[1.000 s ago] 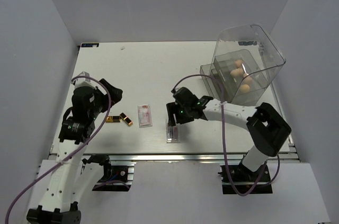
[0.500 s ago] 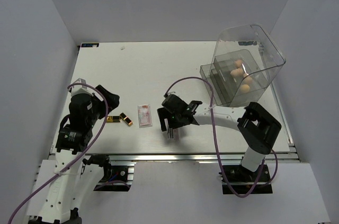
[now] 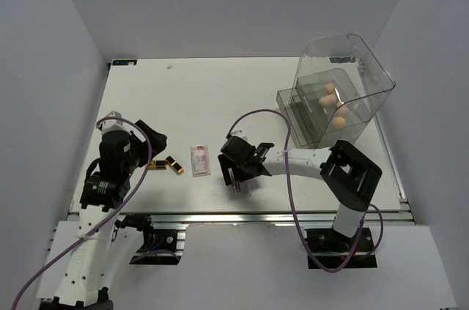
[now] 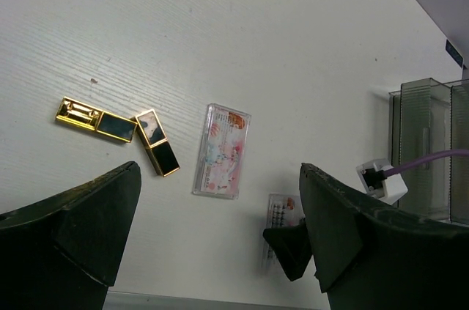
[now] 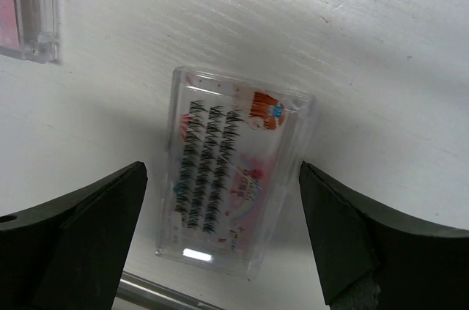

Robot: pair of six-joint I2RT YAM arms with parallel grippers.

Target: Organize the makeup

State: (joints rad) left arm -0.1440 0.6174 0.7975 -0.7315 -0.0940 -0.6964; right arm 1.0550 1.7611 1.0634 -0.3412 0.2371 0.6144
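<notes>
- Grey plain walls close in a white tabletop [image 3: 220,90] on three sides; both arms rise from its near edge.
- Left gripper [image 3: 152,134] hangs over the table's left part, jaws spread wide with nothing between them.
- Small gold-and-black lipstick tube [image 4: 97,119] lies flat to its right, with a second lipstick tube [image 4: 157,152] angled just beside its right end.
- Flat clear-cased pinkish palette [image 4: 222,150] lies near the tubes, on their right and apart from them.
- Right gripper [image 3: 236,171] sits low over a flat clear-cased dark-rowed palette [image 5: 231,171] near the front edge. Its jaws stand apart, one on either side of the case. From above, the gripper hides most of the case.
- Purple cable [image 3: 256,111] arches over the right arm.
- Large clear plastic drawer box [image 3: 344,83] stands at the far right, its drawer pulled out, with four peach egg-shaped sponges [image 3: 325,101] inside.
</notes>
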